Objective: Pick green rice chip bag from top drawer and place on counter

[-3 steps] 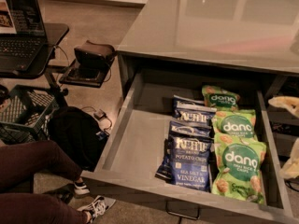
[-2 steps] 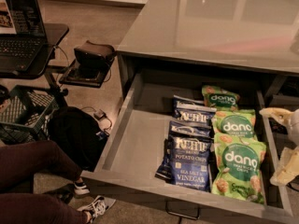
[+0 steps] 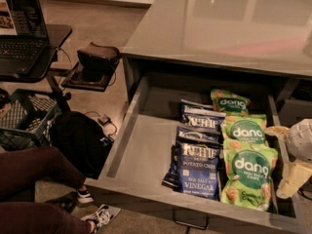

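The top drawer (image 3: 141,150) stands pulled open below the glossy grey counter (image 3: 219,23). Three green rice chip bags lie in a column at its right side: the back one (image 3: 230,101), the middle one (image 3: 243,129) and the front one (image 3: 248,172). My gripper (image 3: 285,155) comes in from the right edge, over the drawer's right wall, just right of the middle and front green bags. Its cream fingers (image 3: 293,178) are spread apart and hold nothing.
Dark blue Kettle chip bags (image 3: 197,167) lie left of the green ones. The drawer's dark handle (image 3: 190,223) is at the front. On the floor at left are a laptop stand (image 3: 29,38), a crate (image 3: 24,118), a black bag (image 3: 80,140) and a person's legs (image 3: 44,194).
My gripper has moved in from the right edge toward the green bags and shows more fully. The bags and the drawer have not moved.
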Controlling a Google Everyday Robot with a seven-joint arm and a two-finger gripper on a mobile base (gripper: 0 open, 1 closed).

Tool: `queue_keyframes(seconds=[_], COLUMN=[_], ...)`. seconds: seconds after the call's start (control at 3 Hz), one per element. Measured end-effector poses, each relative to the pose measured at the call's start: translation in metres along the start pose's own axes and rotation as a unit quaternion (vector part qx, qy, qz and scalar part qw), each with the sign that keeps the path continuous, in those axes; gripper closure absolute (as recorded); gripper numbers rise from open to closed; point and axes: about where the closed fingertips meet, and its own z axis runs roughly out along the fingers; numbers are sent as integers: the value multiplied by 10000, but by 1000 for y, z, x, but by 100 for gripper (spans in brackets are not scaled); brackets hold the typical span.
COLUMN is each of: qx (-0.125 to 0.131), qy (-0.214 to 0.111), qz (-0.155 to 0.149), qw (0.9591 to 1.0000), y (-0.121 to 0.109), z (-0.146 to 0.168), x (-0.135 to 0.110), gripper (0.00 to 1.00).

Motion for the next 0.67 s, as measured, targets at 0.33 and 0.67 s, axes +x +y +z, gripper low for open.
queue_keyframes(seconds=[0.33, 0.67], qx=[-147, -179], qy=[239, 250], qz=[169, 189], qw=[9995, 9993], y=[-4, -3], z=[17, 23], x=[16, 17], gripper=[0, 0])
